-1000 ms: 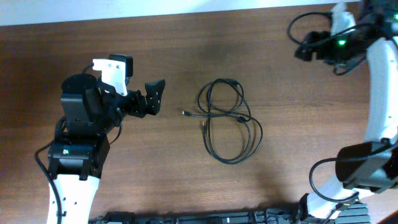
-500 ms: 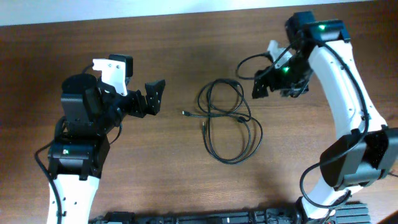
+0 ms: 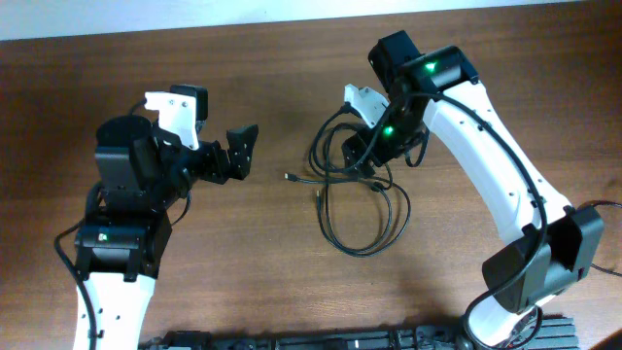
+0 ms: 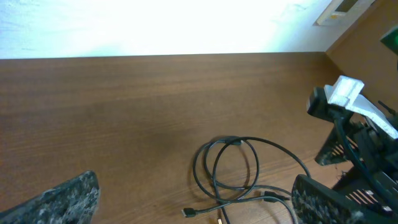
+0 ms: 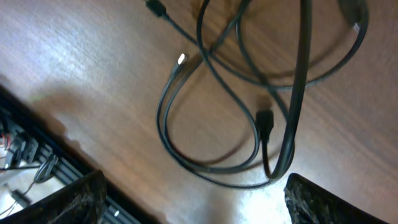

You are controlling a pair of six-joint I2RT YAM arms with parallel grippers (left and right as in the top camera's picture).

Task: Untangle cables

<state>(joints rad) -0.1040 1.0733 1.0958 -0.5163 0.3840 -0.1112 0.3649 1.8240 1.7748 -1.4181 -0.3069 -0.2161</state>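
1. Left gripper point(image 3: 244, 153), on the left side of the table, has its fingers wide apart and holds nothing. It points right, toward the cables.
2. Brown wooden table point(image 3: 292, 58) shows between that gripper and the cables.
3. Cables point(image 3: 355, 180), thin and black, lie near the table's centre in loose overlapping loops, with small plug ends sticking out on their left.
4. Right gripper point(image 5: 205, 199) hangs over the upper part of the loops, fingers spread with nothing clamped between them. It does not touch the cables.
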